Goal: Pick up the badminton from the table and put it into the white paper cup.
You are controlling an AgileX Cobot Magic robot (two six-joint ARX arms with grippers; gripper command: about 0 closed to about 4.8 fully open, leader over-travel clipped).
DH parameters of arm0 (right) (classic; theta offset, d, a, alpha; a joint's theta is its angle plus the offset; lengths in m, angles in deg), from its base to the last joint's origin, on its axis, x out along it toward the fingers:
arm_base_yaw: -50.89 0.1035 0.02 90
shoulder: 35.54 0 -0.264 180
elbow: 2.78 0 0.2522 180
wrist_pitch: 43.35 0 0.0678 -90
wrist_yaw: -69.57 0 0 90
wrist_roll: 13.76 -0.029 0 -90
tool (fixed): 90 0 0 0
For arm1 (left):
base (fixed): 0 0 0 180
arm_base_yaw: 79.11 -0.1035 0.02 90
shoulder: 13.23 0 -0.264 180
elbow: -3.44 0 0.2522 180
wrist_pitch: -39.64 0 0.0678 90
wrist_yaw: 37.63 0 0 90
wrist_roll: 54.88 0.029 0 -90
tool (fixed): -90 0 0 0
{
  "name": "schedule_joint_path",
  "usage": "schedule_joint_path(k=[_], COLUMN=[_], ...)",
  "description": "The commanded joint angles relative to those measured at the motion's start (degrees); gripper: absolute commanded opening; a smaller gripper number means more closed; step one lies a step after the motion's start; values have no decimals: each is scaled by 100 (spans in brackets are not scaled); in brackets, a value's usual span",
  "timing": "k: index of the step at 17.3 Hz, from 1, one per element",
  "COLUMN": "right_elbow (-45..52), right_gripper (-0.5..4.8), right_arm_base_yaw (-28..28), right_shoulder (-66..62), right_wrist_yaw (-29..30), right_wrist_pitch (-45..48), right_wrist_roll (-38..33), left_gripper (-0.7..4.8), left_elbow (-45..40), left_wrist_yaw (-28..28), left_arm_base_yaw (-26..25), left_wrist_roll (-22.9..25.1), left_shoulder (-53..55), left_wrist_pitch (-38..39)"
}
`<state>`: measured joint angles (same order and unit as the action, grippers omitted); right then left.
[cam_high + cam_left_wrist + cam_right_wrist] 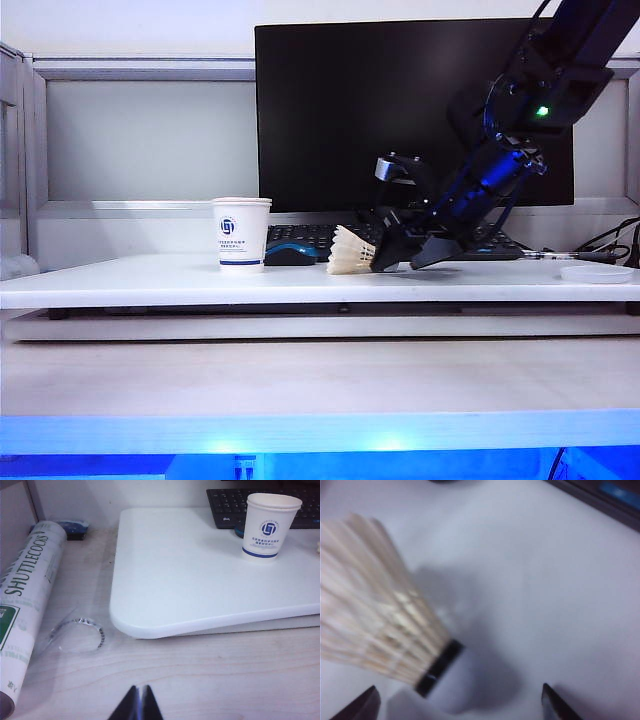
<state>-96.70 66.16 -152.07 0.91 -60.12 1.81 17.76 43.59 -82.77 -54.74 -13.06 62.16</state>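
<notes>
1. We saw the table as smooth, matt white board.
2. The white paper cup looked like thin paper.
3. The badminton had ribbed cream feathers.
4. The right gripper looked hard, dark plastic.

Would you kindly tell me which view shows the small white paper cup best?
The left wrist view: the white paper cup is close, with its logo sharp. The exterior view shows it smaller; the right wrist view misses it.

Office workstation: a dark monitor and black keyboard stand behind the white desk, enclosed by grey partition panels.
</notes>
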Motion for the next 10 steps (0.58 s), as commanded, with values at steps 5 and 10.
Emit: schedule_joint_path(k=[5,10], right_elbow=[-232,-695], right_gripper=[413,408], right_arm_base_yaw=[7,26], right_shoulder=[-208,-573], right_wrist_yaw=[428,433], right_wrist_pitch=[125,22], right_wrist_roll=[343,358], left_gripper=[22,22], left_elbow=[-7,-7], left_wrist_yaw=[-46,-46], left_arm_base_yaw=[-2,-2], left_wrist_roll=[-17,-17], left_shoulder=[4,4], left_wrist_pitch=[98,98])
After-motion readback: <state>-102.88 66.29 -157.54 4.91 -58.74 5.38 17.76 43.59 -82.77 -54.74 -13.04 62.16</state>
